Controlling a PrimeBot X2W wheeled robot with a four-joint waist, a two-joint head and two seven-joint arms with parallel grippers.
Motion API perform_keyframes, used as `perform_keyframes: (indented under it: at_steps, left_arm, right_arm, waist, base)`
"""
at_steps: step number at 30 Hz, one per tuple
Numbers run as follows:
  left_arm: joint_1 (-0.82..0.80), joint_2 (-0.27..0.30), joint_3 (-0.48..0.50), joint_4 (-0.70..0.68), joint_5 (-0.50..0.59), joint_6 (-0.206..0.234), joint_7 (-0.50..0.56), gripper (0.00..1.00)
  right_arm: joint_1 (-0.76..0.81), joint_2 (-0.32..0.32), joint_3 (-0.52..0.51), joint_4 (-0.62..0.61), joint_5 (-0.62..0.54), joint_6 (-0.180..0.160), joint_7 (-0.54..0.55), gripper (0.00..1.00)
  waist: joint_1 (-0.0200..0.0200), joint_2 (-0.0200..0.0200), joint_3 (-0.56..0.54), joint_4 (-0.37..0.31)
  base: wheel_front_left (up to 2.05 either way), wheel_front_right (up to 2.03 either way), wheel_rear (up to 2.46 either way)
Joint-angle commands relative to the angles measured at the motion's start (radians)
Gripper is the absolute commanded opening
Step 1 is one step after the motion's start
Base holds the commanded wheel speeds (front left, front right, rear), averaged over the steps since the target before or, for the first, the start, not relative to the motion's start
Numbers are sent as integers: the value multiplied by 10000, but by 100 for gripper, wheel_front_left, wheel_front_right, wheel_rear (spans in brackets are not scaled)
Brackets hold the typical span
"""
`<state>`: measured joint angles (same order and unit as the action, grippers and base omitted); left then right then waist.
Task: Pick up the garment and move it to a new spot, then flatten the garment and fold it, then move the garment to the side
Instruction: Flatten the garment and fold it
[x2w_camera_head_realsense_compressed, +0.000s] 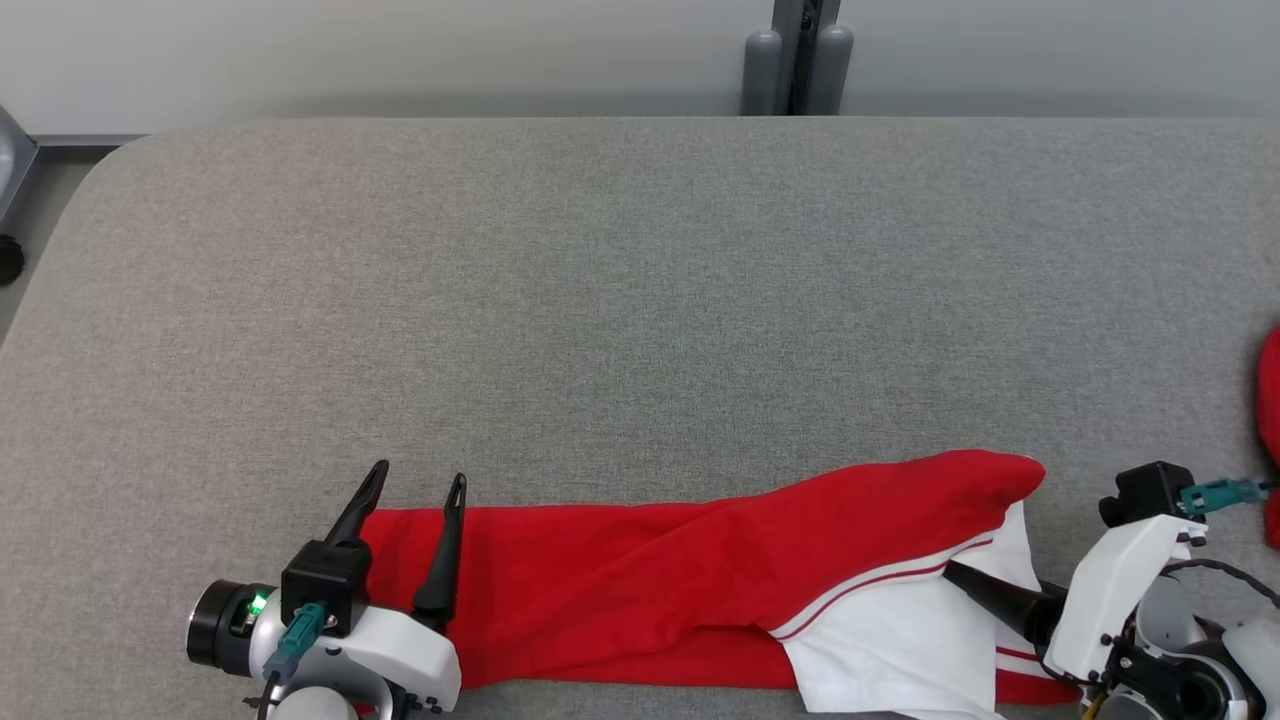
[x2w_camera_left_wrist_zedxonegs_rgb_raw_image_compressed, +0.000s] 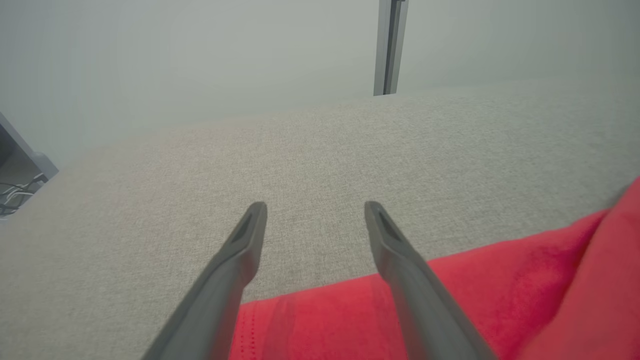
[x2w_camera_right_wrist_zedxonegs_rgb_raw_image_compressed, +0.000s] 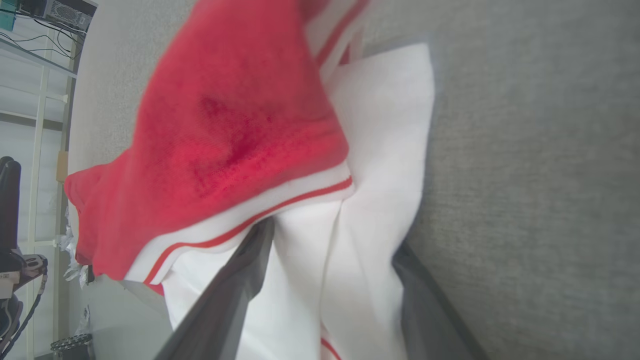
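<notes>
Looking down from the head camera, I see the garment (x2w_camera_head_realsense_compressed: 650, 570) lying along the near edge of the grey table (x2w_camera_head_realsense_compressed: 600, 300). Its long axis runs left to right. The plain red end points to my left and the white, red-striped part to my right. Bare table shows in front of its nearest fold, and the white corner is cut off by the bottom of the picture.

My left gripper (x2w_camera_head_realsense_compressed: 419, 472) sits at the red end with its jaws spread apart and holding nothing. One finger lies over the cloth, the other just off its left hem. From the left wrist, the fingers (x2w_camera_left_wrist_zedxonegs_rgb_raw_image_compressed: 240, 250) reach past the red hem (x2w_camera_left_wrist_zedxonegs_rgb_raw_image_compressed: 320, 320) over bare table.

My right gripper (x2w_camera_head_realsense_compressed: 960, 580) is at the white end, also wide open. From the right wrist, the white cloth (x2w_camera_right_wrist_zedxonegs_rgb_raw_image_compressed: 380, 150) drapes between the two fingers (x2w_camera_right_wrist_zedxonegs_rgb_raw_image_compressed: 225, 300), and I cannot tell whether they touch the table.

Beyond the garment the table is open right to its far edge and its rounded far-left corner. At the right edge a red shape (x2w_camera_head_realsense_compressed: 1270, 400) is cut off, and I cannot make out what it is. A grey post (x2w_camera_head_realsense_compressed: 800, 50) stands behind the far edge.
</notes>
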<state>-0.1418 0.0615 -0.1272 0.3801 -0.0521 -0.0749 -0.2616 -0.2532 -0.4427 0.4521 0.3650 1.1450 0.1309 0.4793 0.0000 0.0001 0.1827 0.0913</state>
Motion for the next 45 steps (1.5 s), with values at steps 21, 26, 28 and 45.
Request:
perform_keyframes:
  at_steps: [21, 26, 28, 45]
  left_arm:
    - [-125, 8, -18, 163, 26, 7, -32, 100]
    - [-7, -8, -52, 234, -13, -10, -32, 100]
    - [30, -13, -75, 268, -38, -22, -33, 100]
    - [362, -75, -172, 291, -357, 147, -33, 100]
  right_arm:
    - [-806, 79, 1115, 1185, -138, -49, -1062, 0]
    - [-1095, -131, 992, 1865, -479, -52, -1472, 0]
    - [-1248, -165, 896, 2295, -713, -52, -1607, 0]
    - [-2799, -171, 606, 4663, -3546, -19, -1568, 0]
  waist:
    - [0, -1, -60, 78]
    - [0, -1, -281, 22]
    - [0, -1, -378, 10]
    - [0, -1, -1107, 39]
  base:
    - [0, 0, 0]
    - [0, 0, 0]
    - [0, 0, 0]
    - [0, 0, 0]
